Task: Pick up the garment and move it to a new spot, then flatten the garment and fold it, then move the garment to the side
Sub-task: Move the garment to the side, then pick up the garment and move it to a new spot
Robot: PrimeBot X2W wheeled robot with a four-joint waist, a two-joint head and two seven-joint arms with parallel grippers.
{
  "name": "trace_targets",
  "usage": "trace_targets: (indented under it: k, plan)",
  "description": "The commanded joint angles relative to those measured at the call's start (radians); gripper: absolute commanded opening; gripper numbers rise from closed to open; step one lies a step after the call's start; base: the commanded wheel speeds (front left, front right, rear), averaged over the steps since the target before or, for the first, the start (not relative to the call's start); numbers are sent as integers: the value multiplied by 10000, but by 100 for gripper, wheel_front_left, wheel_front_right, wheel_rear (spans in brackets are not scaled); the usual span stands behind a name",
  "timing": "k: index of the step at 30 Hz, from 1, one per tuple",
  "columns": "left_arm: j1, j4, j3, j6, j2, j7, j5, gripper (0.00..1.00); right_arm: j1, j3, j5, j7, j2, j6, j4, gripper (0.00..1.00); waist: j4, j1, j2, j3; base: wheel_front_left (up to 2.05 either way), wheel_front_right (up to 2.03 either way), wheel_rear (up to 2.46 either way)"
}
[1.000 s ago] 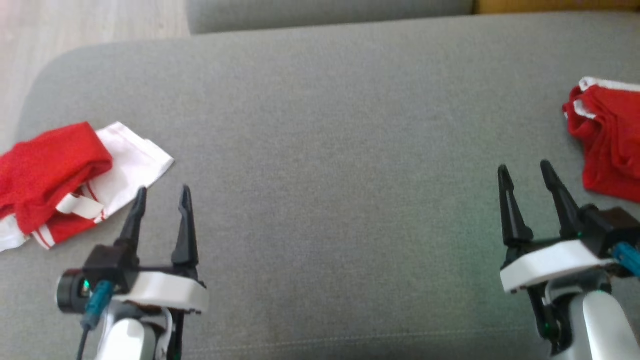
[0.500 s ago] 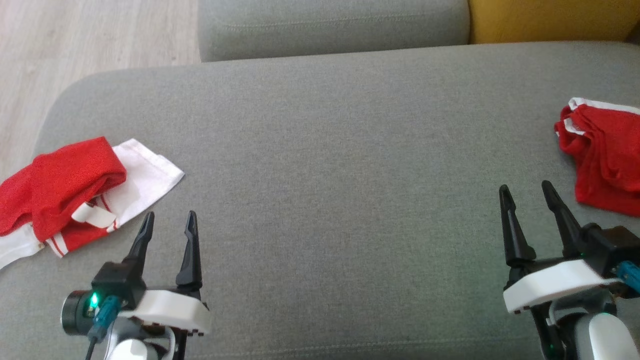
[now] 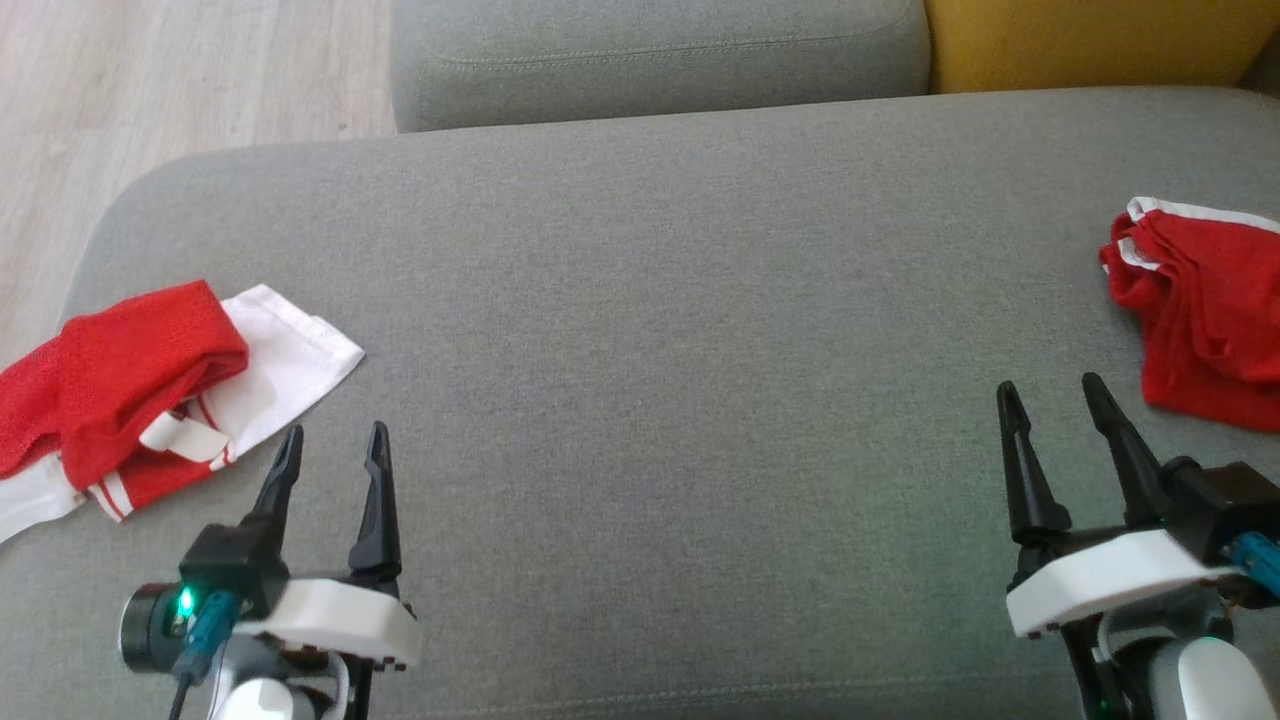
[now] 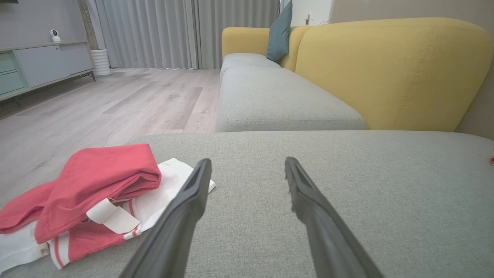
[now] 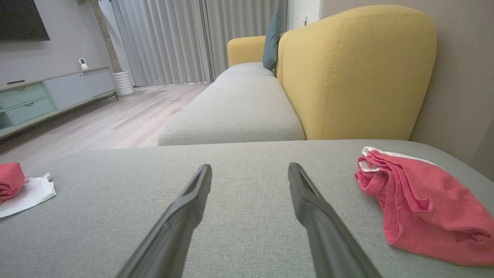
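Shifted view; end effectors (image 3: 335,430) (image 3: 1050,385) low, wide.

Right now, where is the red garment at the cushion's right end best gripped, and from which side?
Grip the red garment at its bunched, white-trimmed left edge, probably coming from its left and above: the folds stand raised there, and the open right jaws lie on that side.

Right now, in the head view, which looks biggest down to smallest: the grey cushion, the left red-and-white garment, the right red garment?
1. grey cushion, by far.
2. red-and-white garment.
3. red garment; both garments run off the picture's edges.
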Motion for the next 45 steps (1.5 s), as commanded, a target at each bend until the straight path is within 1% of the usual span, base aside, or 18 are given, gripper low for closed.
trace_targets:
  k: [1,13,19,23,36,41,45]
  plan:
    - [-363,-350,274,32,188,20,-40,100,-309,231,68,-25,-39,-7,-357,100,-2,1,0,0,0,0,0]
    - [-423,-330,207,93,258,10,-86,100,-328,207,173,-50,-37,-7,-338,100,62,1,0,-27,0,0,0]
    - [-557,-333,208,157,254,-57,-110,100,-234,118,166,-38,-36,-7,-440,100,464,1,0,27,0,0,0]
    - [-828,-213,229,110,286,-147,-160,100,-229,133,130,-3,-36,-7,-604,100,1085,1,0,129,0,0,0]
    - [-1432,304,377,-83,372,-557,-313,100,-493,619,5,343,-36,-7,-1033,100,3695,1,0,207,0,0,0]
    - [-1481,370,471,-197,451,-633,-353,100,-561,736,13,414,-36,-7,-1072,100,4344,1,0,218,0,0,0]
    - [-1484,384,519,-252,486,-656,-350,100,-585,779,11,437,-36,-7,-1066,100,4533,1,0,231,0,0,0]
